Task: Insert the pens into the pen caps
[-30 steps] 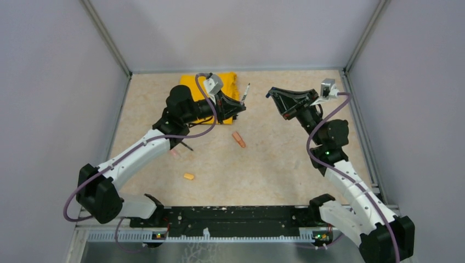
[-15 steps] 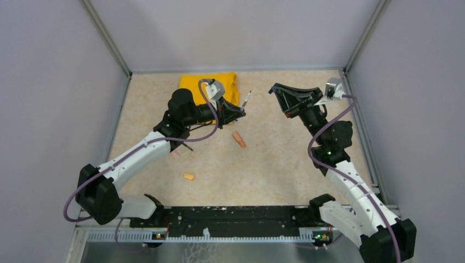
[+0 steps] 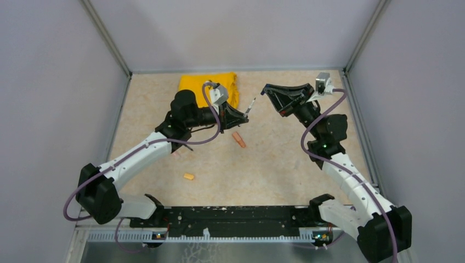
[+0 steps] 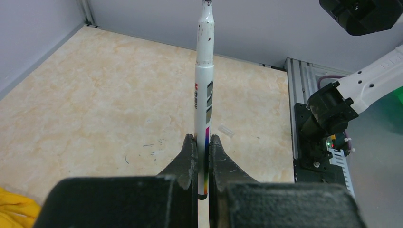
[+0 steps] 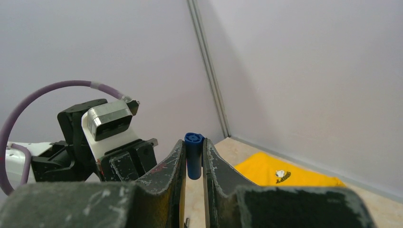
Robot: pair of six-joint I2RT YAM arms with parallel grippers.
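Observation:
My left gripper (image 3: 244, 113) (image 4: 203, 142) is shut on a thin silver-white pen (image 4: 204, 85) (image 3: 250, 105), whose tip points up and to the right, toward the right gripper. My right gripper (image 3: 265, 90) (image 5: 193, 147) is shut on a stubby dark blue pen cap (image 5: 194, 154) and hangs a short way right of the pen tip, apart from it. An orange marker (image 3: 238, 139) lies on the table below the left gripper. A light orange cap (image 3: 188, 176) lies nearer the front. A thin dark pen (image 3: 187, 146) pokes out from under the left arm.
A folded yellow cloth (image 3: 205, 83) (image 5: 285, 173) lies at the back of the table behind the left gripper. Grey walls close in the back and both sides. A black rail (image 3: 236, 215) runs along the near edge.
The left gripper has carried the pen a little forward. The right gripper has moved slightly left with the blue cap.

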